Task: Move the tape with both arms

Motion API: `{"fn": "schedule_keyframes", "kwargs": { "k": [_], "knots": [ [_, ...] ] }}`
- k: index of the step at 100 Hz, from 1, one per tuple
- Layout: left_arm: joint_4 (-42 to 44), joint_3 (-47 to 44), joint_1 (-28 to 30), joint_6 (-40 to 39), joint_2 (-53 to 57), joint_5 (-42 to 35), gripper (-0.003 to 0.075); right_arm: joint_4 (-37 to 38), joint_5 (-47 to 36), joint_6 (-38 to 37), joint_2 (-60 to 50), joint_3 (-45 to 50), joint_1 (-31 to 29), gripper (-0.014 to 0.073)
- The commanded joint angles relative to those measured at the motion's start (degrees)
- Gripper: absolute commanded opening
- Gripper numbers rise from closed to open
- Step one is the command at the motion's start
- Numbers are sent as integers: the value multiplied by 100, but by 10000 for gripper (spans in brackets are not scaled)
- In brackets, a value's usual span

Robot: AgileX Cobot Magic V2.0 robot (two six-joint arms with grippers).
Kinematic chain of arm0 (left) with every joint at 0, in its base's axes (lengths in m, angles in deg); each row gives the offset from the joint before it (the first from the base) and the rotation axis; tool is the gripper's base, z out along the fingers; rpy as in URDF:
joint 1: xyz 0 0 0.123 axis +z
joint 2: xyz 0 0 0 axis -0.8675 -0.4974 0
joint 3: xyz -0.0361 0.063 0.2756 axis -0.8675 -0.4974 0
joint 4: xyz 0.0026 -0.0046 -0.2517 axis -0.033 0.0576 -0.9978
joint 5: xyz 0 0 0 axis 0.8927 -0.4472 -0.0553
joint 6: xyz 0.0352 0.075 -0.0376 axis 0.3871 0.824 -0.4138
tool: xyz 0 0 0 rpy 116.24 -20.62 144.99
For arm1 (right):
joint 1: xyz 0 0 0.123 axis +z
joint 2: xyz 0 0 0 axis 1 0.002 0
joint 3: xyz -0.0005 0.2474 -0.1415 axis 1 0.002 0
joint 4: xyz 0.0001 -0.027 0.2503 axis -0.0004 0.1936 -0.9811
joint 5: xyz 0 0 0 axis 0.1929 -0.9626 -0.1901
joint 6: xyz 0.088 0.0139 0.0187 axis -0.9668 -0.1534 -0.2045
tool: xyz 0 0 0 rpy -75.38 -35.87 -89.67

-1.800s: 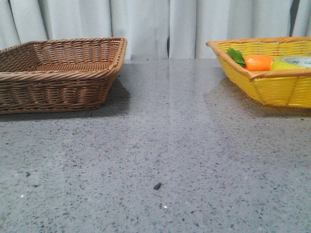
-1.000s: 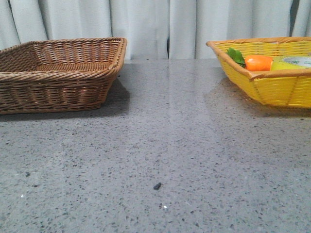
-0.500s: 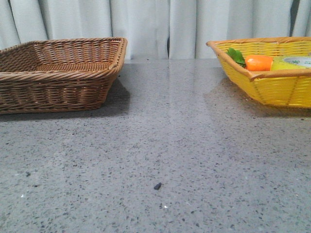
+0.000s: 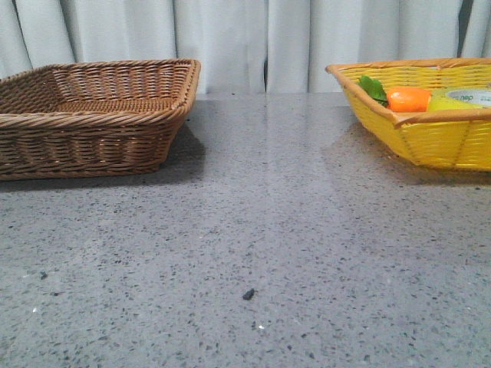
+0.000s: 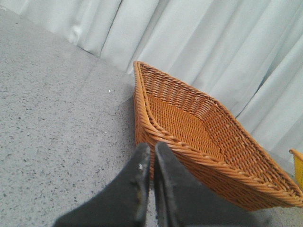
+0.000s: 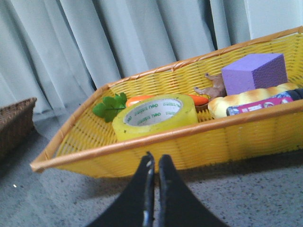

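Note:
The yellow tape roll (image 6: 155,115) with its white, green-printed core lies flat in the yellow basket (image 6: 227,137). In the front view only its top (image 4: 464,99) shows over the basket rim at the far right. My right gripper (image 6: 155,161) is shut and empty, just outside the basket's near wall, short of the tape. My left gripper (image 5: 151,150) is shut and empty, in front of the near corner of the brown wicker basket (image 5: 199,127). Neither gripper shows in the front view.
The yellow basket (image 4: 430,138) also holds an orange carrot with green leaves (image 4: 406,98), a purple block (image 6: 255,72), a bread-like piece (image 6: 246,97) and a small brown figure (image 6: 212,85). The brown basket (image 4: 100,115) stands back left. Curtains hang behind the grey speckled table.
The tape's top in the front view is still at its earlier place. Nothing has moved.

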Motion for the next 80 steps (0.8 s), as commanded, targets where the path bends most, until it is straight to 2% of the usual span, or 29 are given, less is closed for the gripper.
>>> {"fn": "schedule_keyframes", "kwargs": {
  "k": [1, 15, 28, 40, 58, 65, 72, 80],
  "knots": [
    [-85, -59, -49, -47, 171, -444, -21, -430, -589, 20, -98, 123, -30, -68],
    [-45, 43, -49, -47, 171, -396, -21, -1380, -682, -39, -98, 6, -30, -68],
    [240, 387, -49, -36, 76, -250, -21, -1432, -237, -39, -98, -363, -30, -68],
    [955, 869, -49, -36, -282, -77, -21, -1277, 415, -28, 42, -842, -30, -67],
    [1574, 1857, -49, 348, -1277, 618, -15, -407, 802, -28, 554, -1639, -30, -66],
    [1563, 2254, -49, 698, -1705, 853, 37, -85, 1104, -28, 897, -2040, -30, -66],
    [1563, 2599, -173, 917, -2067, 946, 155, 150, 1549, -28, 1325, -2491, -30, -42],
    [1563, 2895, -463, 959, -2386, 931, 298, 229, 2109, 144, 1915, -3069, -30, 66]
  ]
}}
